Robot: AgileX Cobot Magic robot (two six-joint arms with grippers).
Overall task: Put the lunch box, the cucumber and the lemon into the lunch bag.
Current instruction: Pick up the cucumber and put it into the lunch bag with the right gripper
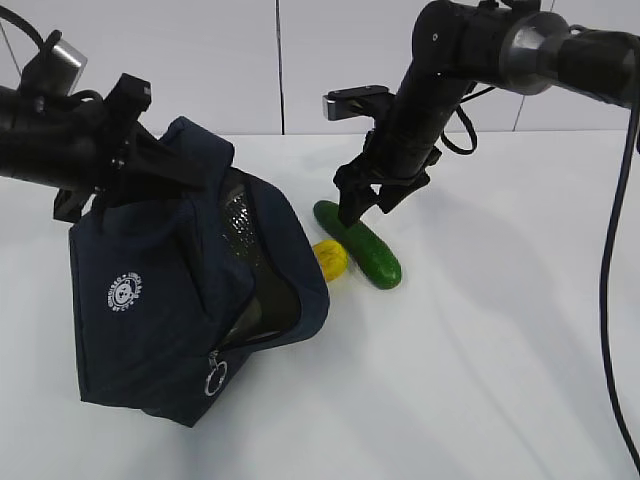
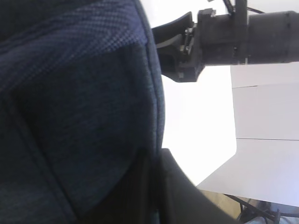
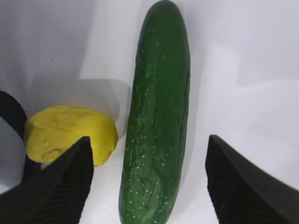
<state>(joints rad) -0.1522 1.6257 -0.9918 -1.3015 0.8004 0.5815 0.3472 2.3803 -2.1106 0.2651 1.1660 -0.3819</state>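
The navy lunch bag (image 1: 160, 300) stands tilted at the left, its open mouth facing right. My left gripper (image 1: 120, 160) is shut on the fabric at its top; in the left wrist view the bag (image 2: 74, 107) fills the left half of the frame against the gripper (image 2: 156, 186). The dark green cucumber (image 1: 357, 243) lies on the table beside the bag's mouth, with the yellow lemon (image 1: 331, 259) touching its left side. My right gripper (image 1: 368, 205) hangs open just above the cucumber (image 3: 159, 116), one finger on each side, the left fingertip (image 3: 70, 177) next to the lemon (image 3: 70, 133). The lunch box is out of view.
The white table (image 1: 480, 350) stretches to the right and front of the fruit. A black cable (image 1: 608, 300) hangs down at the far right. The bag's metal ring pull (image 1: 214, 380) dangles at its front lower corner. The right arm (image 2: 233, 37) shows in the left wrist view.
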